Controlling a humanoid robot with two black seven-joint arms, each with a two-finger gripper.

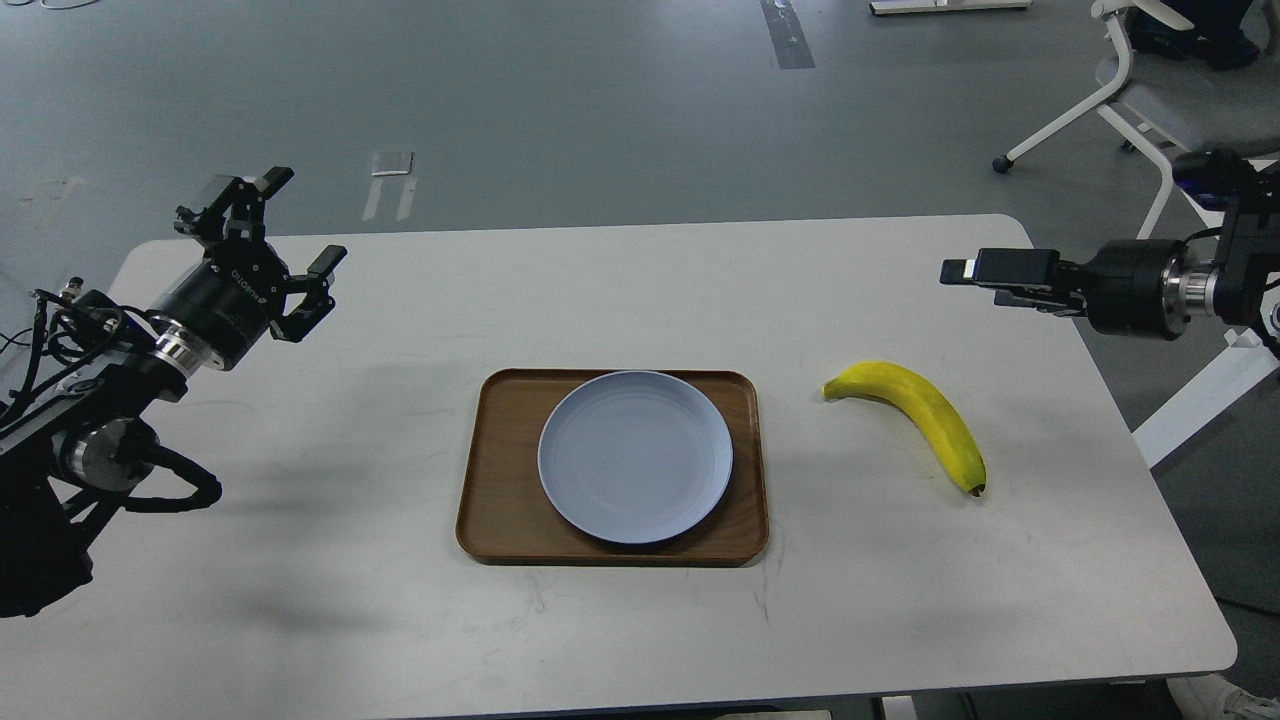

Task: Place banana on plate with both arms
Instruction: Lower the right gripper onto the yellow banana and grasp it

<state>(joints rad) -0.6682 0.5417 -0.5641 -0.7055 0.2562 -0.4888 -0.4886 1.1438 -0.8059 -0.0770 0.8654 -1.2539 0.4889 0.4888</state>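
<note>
A bright yellow curved banana [915, 418] lies on the white table, right of the tray, with its dark tip toward the front. A pale blue-grey round plate [635, 457] sits empty on a brown wooden tray [500, 500]. My left gripper [278, 222] is open and empty, raised over the table's far left, well away from the plate. My right gripper [975, 272] points left over the table's far right edge, above and beyond the banana. It is seen side-on, so its fingers cannot be told apart.
The white table [640, 300] stands on a grey floor. A white office chair [1150, 90] stands at the back right, behind my right arm.
</note>
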